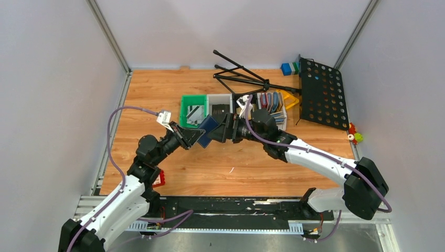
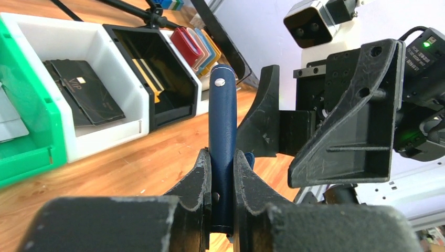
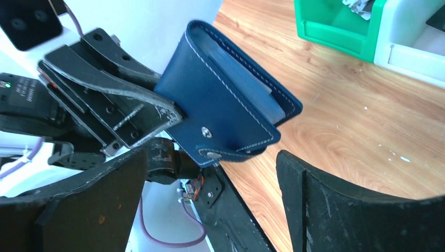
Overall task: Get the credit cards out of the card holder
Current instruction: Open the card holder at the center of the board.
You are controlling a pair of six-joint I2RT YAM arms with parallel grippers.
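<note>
My left gripper [image 1: 195, 137] is shut on the navy-blue card holder [image 1: 209, 129] and holds it in the air above the wooden table. The holder stands edge-on between my left jaws in the left wrist view [image 2: 222, 142], with a metal stud near its top. In the right wrist view the holder [image 3: 225, 102] is folded shut, its clasp tab hanging loose at the lower edge. My right gripper [image 1: 224, 129] is open, its fingers [image 3: 336, 205] wide apart just short of the holder. A black card [image 2: 86, 92] lies in the white bin; other cards lie in the green bin [image 1: 192, 111].
A green bin, a white bin [image 1: 219, 105] and a black bin [image 2: 157, 73] stand in a row at mid-table. Red, blue and grey holders [image 1: 270, 101] stand upright in a tray. A black music stand [image 1: 320, 92] lies at the back right.
</note>
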